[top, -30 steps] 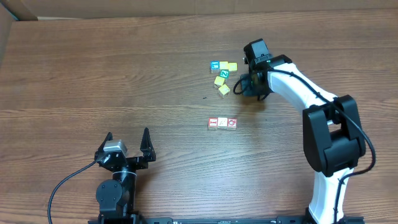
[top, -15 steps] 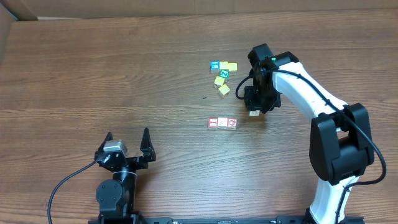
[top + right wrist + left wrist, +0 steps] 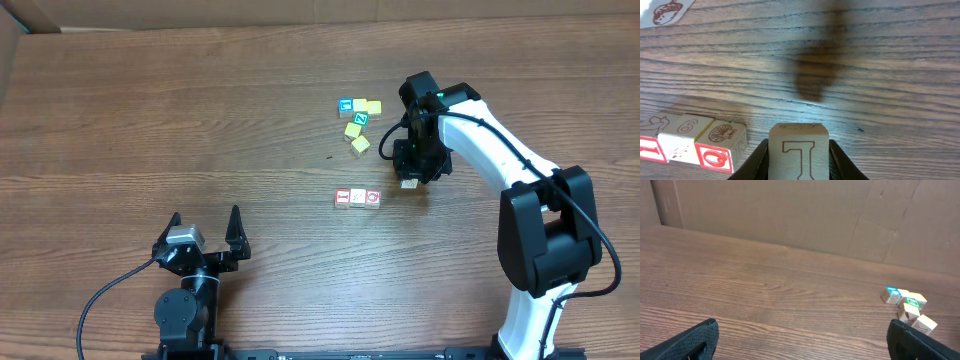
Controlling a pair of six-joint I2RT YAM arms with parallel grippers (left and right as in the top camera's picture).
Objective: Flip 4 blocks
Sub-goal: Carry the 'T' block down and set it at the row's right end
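Three blocks, the outer two with red frames, lie in a row (image 3: 358, 198) at mid-table; in the right wrist view the same row (image 3: 690, 145) sits at lower left, a red Q on its nearest cube (image 3: 720, 147). My right gripper (image 3: 409, 178) is just right of the row, shut on a fourth pale block (image 3: 409, 184). In the right wrist view that block (image 3: 799, 150), showing an outlined letter, fills the gap between the fingers of my right gripper (image 3: 799, 162), above its shadow on the wood. My left gripper (image 3: 205, 232) stands open near the front edge, and in its own wrist view nothing lies in my left gripper (image 3: 802, 345).
A cluster of yellow, blue-faced and green-faced cubes (image 3: 357, 120) lies behind the row, left of my right arm; in the left wrist view this cluster (image 3: 907, 307) is at far right. A pale cube face with an acorn print (image 3: 665, 12) shows at the top left. A cardboard wall (image 3: 790, 215) backs the table.
My right gripper has moved from beside the cube cluster toward the front, carrying the pale block to the right end of the row, then held still. The left arm has not moved.
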